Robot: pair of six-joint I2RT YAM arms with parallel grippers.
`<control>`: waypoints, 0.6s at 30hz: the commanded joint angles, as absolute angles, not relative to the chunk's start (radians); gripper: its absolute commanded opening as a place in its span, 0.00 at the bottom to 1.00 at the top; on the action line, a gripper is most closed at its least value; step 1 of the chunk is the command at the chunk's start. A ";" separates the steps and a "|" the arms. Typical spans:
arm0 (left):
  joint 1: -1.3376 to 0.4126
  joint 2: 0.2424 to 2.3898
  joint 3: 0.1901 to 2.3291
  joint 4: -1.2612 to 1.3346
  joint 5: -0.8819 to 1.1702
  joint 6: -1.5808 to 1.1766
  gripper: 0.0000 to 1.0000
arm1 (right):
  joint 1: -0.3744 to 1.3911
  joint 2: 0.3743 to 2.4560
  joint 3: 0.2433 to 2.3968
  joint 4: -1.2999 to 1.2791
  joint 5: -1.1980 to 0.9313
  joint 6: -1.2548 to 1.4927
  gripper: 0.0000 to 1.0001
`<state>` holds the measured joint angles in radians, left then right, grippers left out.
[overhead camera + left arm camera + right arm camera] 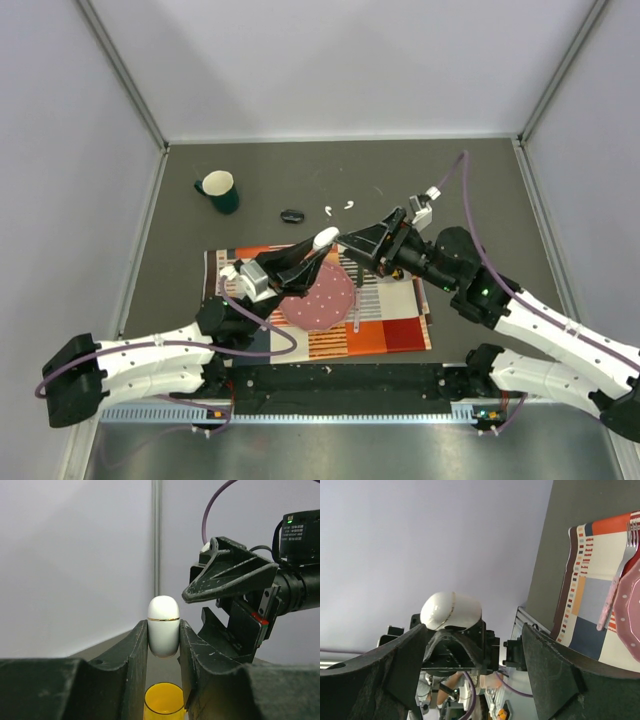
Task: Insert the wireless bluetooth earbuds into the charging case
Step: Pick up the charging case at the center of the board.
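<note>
Left hand holds the one white charging case tight, up in the air over the far edge of the one striped mat. The right hand has its fingers spread wide right next to the case and holds nothing. Two little white earbuds lie on the desk just past the mat's far edge, with one black oval thing beside them and one green mug farther left, while one pink plate and one fork sit on the mat.

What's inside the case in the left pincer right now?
Nothing shows: the charging case is closed, clamped in the left pincer, so its interior is hidden. Both earbuds lie on the table beside the black oval object.
</note>
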<state>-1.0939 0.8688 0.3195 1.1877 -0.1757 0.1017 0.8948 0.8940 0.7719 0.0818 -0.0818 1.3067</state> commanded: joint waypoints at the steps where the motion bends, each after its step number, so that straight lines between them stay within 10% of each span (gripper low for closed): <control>1: -1.091 0.861 0.325 1.161 -0.146 0.078 0.00 | 0.905 0.844 0.808 0.100 -0.058 1.247 0.75; 18: -1.085 0.874 0.275 1.299 -0.127 0.074 0.00 | 0.904 0.942 0.798 0.194 -0.140 1.439 0.76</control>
<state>-1.0870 0.8692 0.2943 1.1854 -0.1276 0.0784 0.8948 0.9417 0.8253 0.0551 -0.1143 1.3457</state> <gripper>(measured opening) 0.325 0.757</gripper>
